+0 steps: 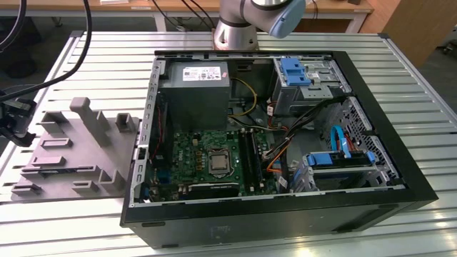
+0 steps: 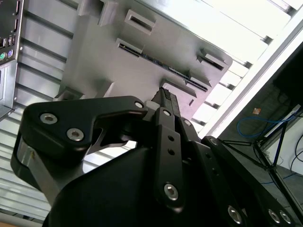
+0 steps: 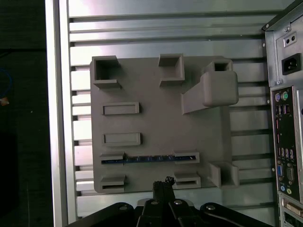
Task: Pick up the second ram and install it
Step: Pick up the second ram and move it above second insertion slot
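The second ram (image 3: 149,160), a long thin dark blue-black memory stick, is seen standing on its long edge in the grey moulded plastic fixture (image 3: 156,123). It is held at its two ends by two low slotted blocks of the fixture. In the second wrist view the same stick (image 2: 156,61) is shown as a dark strip between these blocks.

The black end effector (image 3: 164,181) is placed over the edge of the fixture, near the ram but not touching it. Its fingers are brought together, and nothing is held between them. In the second wrist view the end effector (image 2: 164,94) is pointed toward the fixture (image 2: 109,56). In the exterior view the end effector (image 1: 14,120) is found at the exterior view's left, beside the fixture (image 1: 78,144).

The fixture is laid on the slatted metal surface (image 1: 71,225). The open black computer case (image 1: 286,225) is laid on the same surface, just beside the fixture, on the exterior view's right of it. Inside the case a large green circuit board (image 1: 185,155) and a grey power supply box (image 1: 192,101) are seen. It cannot be told whether a memory stick is already seated on the board.
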`<state>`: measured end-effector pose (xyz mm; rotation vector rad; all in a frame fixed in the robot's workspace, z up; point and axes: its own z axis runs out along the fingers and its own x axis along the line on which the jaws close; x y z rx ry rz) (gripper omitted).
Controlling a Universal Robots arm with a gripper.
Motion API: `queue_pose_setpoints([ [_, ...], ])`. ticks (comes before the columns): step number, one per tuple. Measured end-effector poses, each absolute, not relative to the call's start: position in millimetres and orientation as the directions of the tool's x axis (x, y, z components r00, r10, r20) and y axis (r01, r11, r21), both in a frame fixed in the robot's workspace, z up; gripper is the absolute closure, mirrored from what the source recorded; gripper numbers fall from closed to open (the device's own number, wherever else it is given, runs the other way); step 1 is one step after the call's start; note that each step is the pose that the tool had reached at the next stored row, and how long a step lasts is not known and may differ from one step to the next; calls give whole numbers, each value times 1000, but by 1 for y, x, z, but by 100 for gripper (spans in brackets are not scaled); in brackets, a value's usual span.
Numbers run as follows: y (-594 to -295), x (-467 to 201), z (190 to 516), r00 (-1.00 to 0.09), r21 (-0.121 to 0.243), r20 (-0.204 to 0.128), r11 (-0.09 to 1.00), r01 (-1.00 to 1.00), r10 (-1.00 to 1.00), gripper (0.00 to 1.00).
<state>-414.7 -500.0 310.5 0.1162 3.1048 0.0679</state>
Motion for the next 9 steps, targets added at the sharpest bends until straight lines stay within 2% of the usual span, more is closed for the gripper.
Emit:
queue_pose_setpoints([
  [9, -500, -415, 310, -999, 45, -32, 998, -43, -42, 89],
])
